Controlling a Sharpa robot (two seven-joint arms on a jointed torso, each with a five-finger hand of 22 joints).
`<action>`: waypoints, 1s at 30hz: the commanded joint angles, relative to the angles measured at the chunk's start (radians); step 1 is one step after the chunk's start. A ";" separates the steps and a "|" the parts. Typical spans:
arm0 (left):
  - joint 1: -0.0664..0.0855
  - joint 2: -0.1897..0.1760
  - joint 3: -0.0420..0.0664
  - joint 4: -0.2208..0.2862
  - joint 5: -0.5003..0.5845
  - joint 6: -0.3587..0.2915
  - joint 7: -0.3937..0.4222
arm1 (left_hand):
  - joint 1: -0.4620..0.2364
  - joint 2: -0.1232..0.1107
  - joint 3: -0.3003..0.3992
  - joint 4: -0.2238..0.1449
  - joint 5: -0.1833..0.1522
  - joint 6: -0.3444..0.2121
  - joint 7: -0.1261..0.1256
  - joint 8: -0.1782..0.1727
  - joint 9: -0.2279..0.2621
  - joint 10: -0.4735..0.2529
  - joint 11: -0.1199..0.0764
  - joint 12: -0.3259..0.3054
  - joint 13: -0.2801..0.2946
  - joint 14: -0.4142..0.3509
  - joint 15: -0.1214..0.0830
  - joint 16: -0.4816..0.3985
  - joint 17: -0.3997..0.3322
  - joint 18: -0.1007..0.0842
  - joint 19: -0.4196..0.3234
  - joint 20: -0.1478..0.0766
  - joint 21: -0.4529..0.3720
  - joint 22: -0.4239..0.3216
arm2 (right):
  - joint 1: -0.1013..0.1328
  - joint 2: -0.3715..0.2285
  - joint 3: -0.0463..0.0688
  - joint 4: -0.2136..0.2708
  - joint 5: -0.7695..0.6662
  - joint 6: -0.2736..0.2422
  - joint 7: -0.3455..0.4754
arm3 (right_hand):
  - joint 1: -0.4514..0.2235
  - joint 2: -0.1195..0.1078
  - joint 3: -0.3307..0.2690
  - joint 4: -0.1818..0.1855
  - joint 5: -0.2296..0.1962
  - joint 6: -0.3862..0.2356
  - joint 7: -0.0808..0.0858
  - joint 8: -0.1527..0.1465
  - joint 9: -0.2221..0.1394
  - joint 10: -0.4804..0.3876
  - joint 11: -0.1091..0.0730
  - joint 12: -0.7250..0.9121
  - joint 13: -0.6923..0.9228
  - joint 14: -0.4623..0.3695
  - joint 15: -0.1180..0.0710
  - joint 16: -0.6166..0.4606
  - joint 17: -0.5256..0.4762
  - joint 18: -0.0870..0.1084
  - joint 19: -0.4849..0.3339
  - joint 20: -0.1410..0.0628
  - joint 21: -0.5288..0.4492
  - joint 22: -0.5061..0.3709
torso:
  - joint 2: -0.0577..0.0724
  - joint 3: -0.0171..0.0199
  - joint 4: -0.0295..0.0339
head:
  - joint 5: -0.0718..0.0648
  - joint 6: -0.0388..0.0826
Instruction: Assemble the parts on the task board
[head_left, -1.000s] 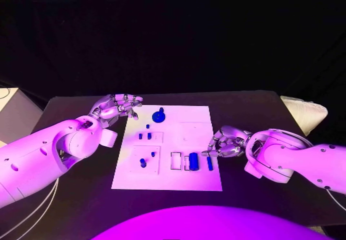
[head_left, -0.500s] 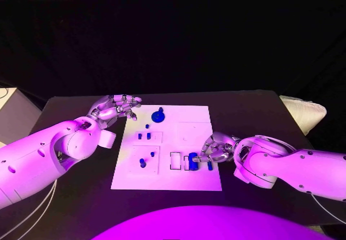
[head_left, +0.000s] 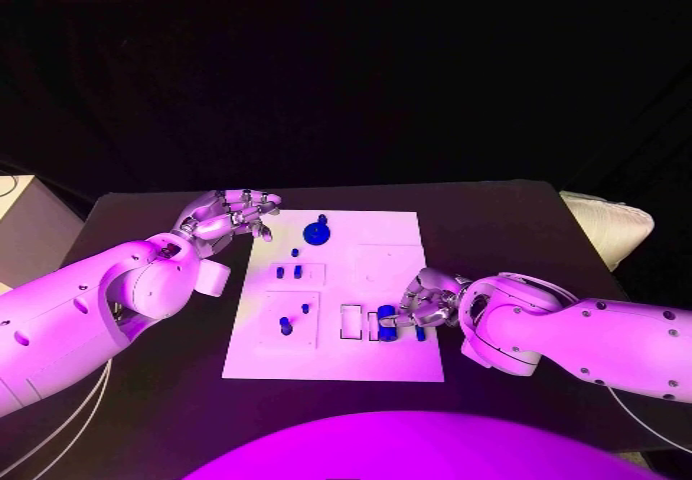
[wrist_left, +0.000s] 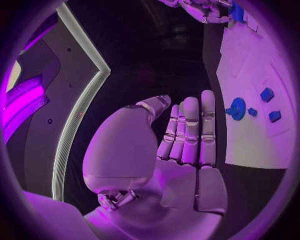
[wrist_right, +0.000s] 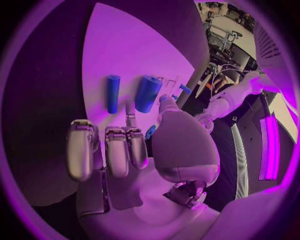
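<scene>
Head view: right hand (head_left: 427, 305) hovers empty-fingered over 2 blue cylinders (head_left: 387, 322) on the task board (head_left: 389, 250); left hand (head_left: 231, 212) spread empty.

Head camera looks steeply down on the counter (head_left: 505, 215) from above. Each wrist camera sits close behind its own hand. All views share the task board (head_left: 361, 240).

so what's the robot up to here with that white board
The robot's right hand reaches over the white task board to two blue cylinder parts lying near its right edge; whether it grips one yet is unclear. The left hand hovers open beside the board's far left corner, holding nothing. Other small blue pieces sit untouched on the board.
</scene>
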 joint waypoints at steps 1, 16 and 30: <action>0.000 0.001 0.001 0.002 0.002 0.007 0.007 | -0.005 0.006 0.000 0.004 -0.001 -0.006 0.002 0.003 -0.001 -0.002 0.000 0.000 -0.001 -0.004 0.000 -0.002 0.000 0.015 0.009 0.000 -0.004 -0.001 | -0.003 0.008 -0.001 -0.007 -0.018 0.059 -0.021 | -0.015 0.001 -0.011 0.000 -0.015 0.002 0.001 0.007 -0.001 0.087 0.001 -0.008 0.245 0.093 0.003 0.005 0.211 -0.010 0.049 0.005 -0.001 0.116 | -0.001 -0.0004 -0.0004 | 0.002 0.000; 0.000 0.000 0.001 0.005 0.003 0.008 0.006 | -0.010 0.008 -0.001 0.010 -0.001 -0.006 0.002 0.005 -0.002 -0.003 0.000 0.000 -0.002 -0.004 0.001 -0.002 0.000 0.015 0.010 0.001 -0.007 -0.003 | -0.015 0.050 -0.005 -0.035 -0.057 0.094 -0.030 | 0.082 0.000 -0.010 -0.005 -0.047 0.004 -0.001 0.015 0.001 0.089 -0.001 -0.006 0.248 0.096 0.002 0.010 0.226 -0.013 0.052 0.005 0.010 0.129 | 0.000 -0.0004 -0.0004 | 0.001 0.000; 0.000 -0.002 0.001 0.007 0.003 0.010 0.003 | -0.011 0.009 -0.002 0.014 -0.001 -0.006 0.002 0.006 -0.002 -0.003 0.000 0.001 -0.002 -0.004 0.001 -0.001 0.000 0.015 0.010 0.001 -0.009 -0.004 | -0.018 0.052 -0.006 -0.035 -0.079 0.049 -0.029 | 0.189 -0.007 0.131 -0.006 0.223 0.008 0.001 -0.004 -0.025 0.092 0.000 -0.001 0.253 0.099 0.003 0.015 0.241 -0.016 0.055 0.005 0.020 0.143 | -0.001 -0.0002 -0.0020 | 0.003 0.000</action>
